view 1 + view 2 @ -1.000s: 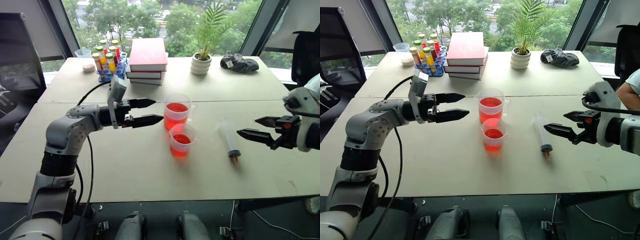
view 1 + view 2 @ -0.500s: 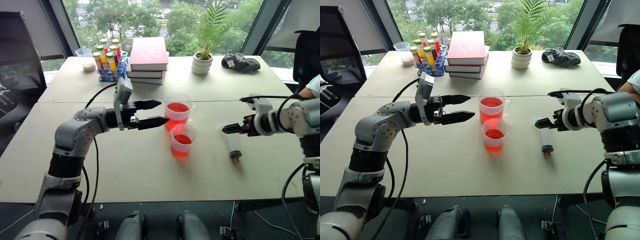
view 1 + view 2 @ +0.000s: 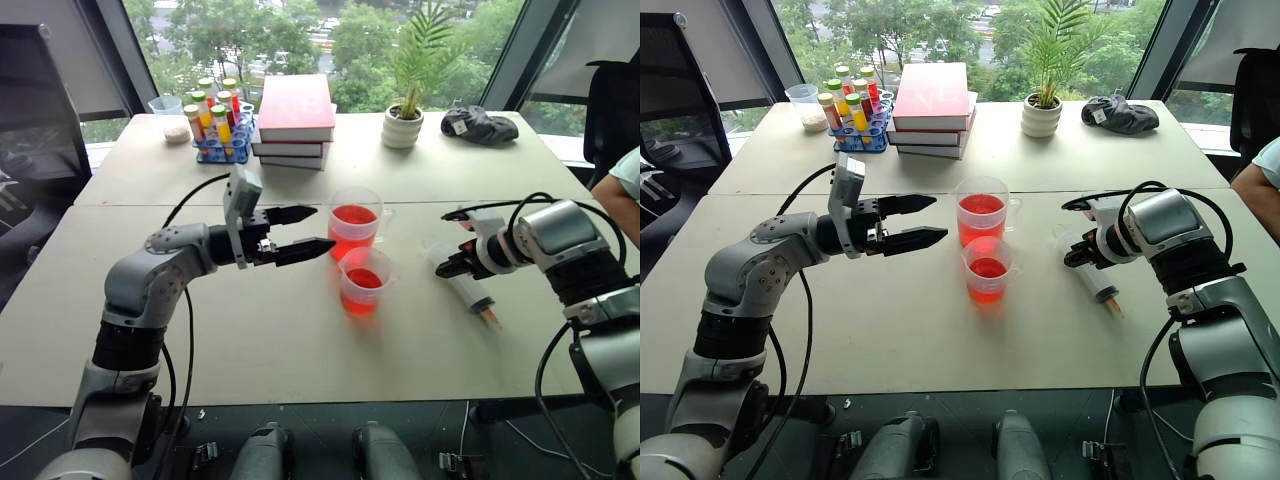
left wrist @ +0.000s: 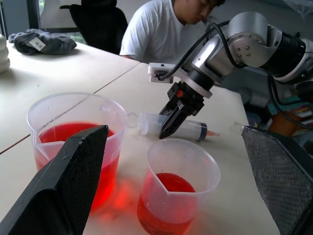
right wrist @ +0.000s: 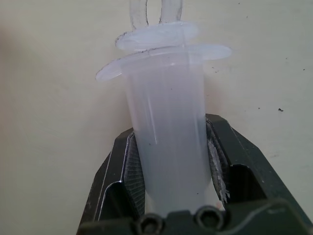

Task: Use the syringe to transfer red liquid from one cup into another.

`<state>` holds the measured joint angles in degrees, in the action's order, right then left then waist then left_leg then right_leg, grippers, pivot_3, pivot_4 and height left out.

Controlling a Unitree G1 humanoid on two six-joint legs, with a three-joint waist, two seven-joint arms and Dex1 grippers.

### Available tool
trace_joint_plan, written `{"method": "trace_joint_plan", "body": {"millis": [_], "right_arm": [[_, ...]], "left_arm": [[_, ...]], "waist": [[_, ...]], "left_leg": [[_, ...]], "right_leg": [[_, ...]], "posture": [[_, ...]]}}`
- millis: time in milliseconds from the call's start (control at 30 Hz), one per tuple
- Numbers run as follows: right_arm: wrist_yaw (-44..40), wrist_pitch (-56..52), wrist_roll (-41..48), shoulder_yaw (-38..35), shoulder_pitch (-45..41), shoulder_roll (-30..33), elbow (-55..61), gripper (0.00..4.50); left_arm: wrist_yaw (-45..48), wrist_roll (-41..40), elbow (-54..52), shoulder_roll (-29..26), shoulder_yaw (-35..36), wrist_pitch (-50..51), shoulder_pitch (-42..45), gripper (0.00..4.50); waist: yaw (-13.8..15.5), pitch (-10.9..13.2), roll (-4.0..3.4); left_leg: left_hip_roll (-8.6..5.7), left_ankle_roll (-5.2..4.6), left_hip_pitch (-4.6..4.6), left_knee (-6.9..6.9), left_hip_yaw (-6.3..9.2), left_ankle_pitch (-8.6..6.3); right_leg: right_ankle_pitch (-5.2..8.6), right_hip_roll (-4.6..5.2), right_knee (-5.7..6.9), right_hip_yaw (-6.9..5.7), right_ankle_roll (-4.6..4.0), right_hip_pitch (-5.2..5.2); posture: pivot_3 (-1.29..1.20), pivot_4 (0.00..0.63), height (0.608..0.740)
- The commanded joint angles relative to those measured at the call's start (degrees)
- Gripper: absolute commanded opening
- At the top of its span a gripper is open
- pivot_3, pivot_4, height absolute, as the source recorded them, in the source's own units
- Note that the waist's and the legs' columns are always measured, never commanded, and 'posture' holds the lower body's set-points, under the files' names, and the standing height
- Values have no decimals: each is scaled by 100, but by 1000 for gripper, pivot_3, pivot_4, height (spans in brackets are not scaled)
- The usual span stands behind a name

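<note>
the right gripper (image 3: 1077, 256) is closed on the syringe (image 3: 1088, 270), its two fingers pressed to either side of the clear barrel near the flange end, as the right wrist view shows. the syringe lies flat on the desk (image 3: 940, 340), so the grip is made but nothing appears lifted yet. its long axis runs slantwise across the desk: the ring-topped plunger end lies toward the far side and toward the cups, the orange tip (image 3: 1113, 300) toward the near edge and the robot's right.

both cups lie to the left of this gripper. the small cup (image 3: 987, 268) holds a little red liquid (image 3: 987, 268) and stands nearest; the big cup (image 3: 983, 211), fuller, stands just behind it, the two touching or nearly so. by judgement, the syringe must be raised, tipped tip-down and carried leftward to one of them. the right arm is plainly the nearer to the syringe.

the left gripper (image 3: 302, 232) hangs level on the other side of the cups, its fingers spread wide with nothing between them, pointing at the big cup and close beside it.

no brand or writing can be read anywhere; a white tag on the dark cloth (image 3: 1120, 115) at the far edge is too small to make out.
</note>
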<state>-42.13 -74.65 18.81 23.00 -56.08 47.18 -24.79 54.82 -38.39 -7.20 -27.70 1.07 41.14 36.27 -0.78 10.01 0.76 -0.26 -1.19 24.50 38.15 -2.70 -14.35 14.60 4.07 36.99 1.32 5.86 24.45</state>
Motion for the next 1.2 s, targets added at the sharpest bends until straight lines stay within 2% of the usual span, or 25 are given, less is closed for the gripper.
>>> {"method": "trace_joint_plan", "body": {"millis": [33, 167, 333, 433, 500, 567, 633, 833, 967, 1200], "right_arm": [[-46, -155, -44, -342, -89, 127, 381, 1389], [137, -174, 21, -1019, 21, 317, 1166, 1389], [110, 1348, 392, -2592, 512, 192, 2568, 1389], [349, 2435, 756, -3520, 612, -523, 3100, 1389], [456, 2772, 978, -3758, 613, -949, 3370, 1389], [680, 3519, 1270, -4026, 445, -1774, 3229, 1389], [726, 4255, 1218, -3991, 386, -2328, 3025, 1389], [550, 5815, 881, -3598, 561, -3211, 2004, 1389], [499, 6556, 554, -3315, 845, -3506, 1406, 1389], [429, 7171, 319, -3035, 1355, -3736, 977, 1389]], "left_arm": [[26, -114, -130, -92, 135, -13, 146, 4500], [136, -102, 26, -213, 167, -42, 257, 4500], [264, -18, 414, -277, 129, -101, 614, 4500], [357, 89, 659, -286, 58, -184, 844, 4500], [460, 74, 724, -377, 108, -194, 869, 4500], [474, 181, 902, -318, 18, -258, 1105, 4500], [530, 209, 1019, -339, 22, -268, 1256, 4500], [609, 297, 1155, -436, 55, -276, 1412, 4500], [564, 400, 1375, -380, 58, -381, 1602, 4500], [556, 930, 2496, 123, -173, -1014, 2461, 4500]], "waist": [[1, 1, -1], [15, 1, -2], [19, 1, -2], [-21, 1, -2], [-18, 1, -2], [-24, 0, -1], [-19, 1, -1], [-1, 1, -2], [-1, 1, -2], [-4, 1, -2]], "left_leg": [[0, 0, 0, 0, 0, 0], [0, 0, 2, -1, 1, 0], [-1, 1, 4, -1, 1, -1], [0, 1, 1, -4, -1, -1], [5, 1, -2, -2, -1, 0], [8, 1, -5, -2, 0, 0], [9, 5, -5, 0, 1, 3], [2, 5, -3, 0, 0, 3], [3, 6, -3, -2, 2, 3], [1, 6, -3, -1, 1, 4]], "right_leg": [[0, 0, 0, 0, 0, 0], [0, 3, 0, 0, 0, 3], [0, 3, -2, -2, 0, 3], [-1, -3, -1, 1, 2, 2], [-1, -22, 5, 4, 2, 3], [-1, -27, 11, 4, 2, 2], [-1, -30, 17, 5, 2, 3], [-1, -23, 11, 4, 2, 0], [-1, -23, 12, 2, 1, 1], [-1, -24, 14, 1, 1, 1]], "posture": [[0, 150, 740], [0, 150, 740], [0, 150, 740], [0, 150, 740], [0, 150, 740], [0, 150, 740], [0, 150, 740], [0, 150, 740], [0, 150, 740], [0, 150, 740]]}}
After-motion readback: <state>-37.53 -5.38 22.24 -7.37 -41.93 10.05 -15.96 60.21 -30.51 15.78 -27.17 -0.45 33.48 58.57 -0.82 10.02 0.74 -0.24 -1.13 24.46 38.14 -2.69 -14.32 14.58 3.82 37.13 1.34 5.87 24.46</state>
